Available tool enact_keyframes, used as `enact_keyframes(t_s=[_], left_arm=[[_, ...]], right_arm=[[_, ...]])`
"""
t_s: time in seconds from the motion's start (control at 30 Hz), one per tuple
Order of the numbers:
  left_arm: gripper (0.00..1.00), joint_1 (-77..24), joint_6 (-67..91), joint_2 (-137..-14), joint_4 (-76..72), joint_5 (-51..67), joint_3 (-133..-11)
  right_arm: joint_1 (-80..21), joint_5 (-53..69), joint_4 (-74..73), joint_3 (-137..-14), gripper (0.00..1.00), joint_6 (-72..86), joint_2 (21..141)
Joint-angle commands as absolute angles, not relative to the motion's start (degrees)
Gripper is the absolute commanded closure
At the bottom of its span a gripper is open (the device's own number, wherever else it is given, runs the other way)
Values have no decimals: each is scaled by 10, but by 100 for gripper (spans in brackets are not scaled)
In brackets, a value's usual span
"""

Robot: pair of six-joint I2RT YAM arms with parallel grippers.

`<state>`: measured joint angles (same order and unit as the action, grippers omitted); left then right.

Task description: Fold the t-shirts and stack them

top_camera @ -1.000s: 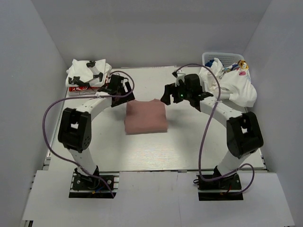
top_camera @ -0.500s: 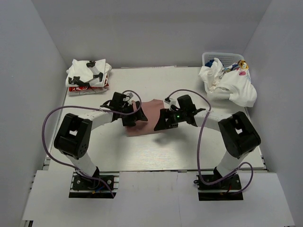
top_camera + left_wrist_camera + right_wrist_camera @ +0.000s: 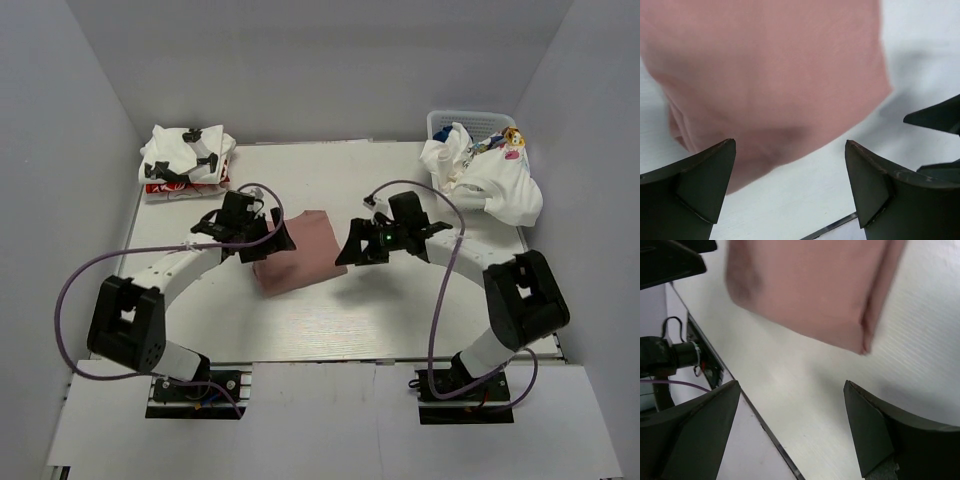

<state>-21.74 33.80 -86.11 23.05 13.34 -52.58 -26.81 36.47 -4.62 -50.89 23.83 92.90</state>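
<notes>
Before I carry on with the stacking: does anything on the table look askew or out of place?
The folded pink t-shirt lies turned at an angle to the edges of the table, not square. At the far right, white t-shirts spill over the rim of the basket. Nothing looks damaged.

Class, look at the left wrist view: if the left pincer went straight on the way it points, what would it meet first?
The left pincer would most likely meet the folded pink t-shirt, which lies directly ahead between its open fingers; depth is unclear.
</notes>
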Motion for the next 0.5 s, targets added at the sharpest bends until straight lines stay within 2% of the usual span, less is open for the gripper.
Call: enact_keyframes(t_s=[0.0,0.17,0.33,0.47], left_arm=[[0,-210,345,-787,240,81,-549],[0,-210,351,-809,210,84,-543],[0,-205,351,-877,157,25,-536],[0,-194,352,-938,199,-25,-556]], right_arm=[[-283,349,-60,-556,10,221,880],[-307,410,-25,-612,10,256,945],[-308,430,44,-613,10,316,1037],[-296,410,12,-627,10,320,1096]])
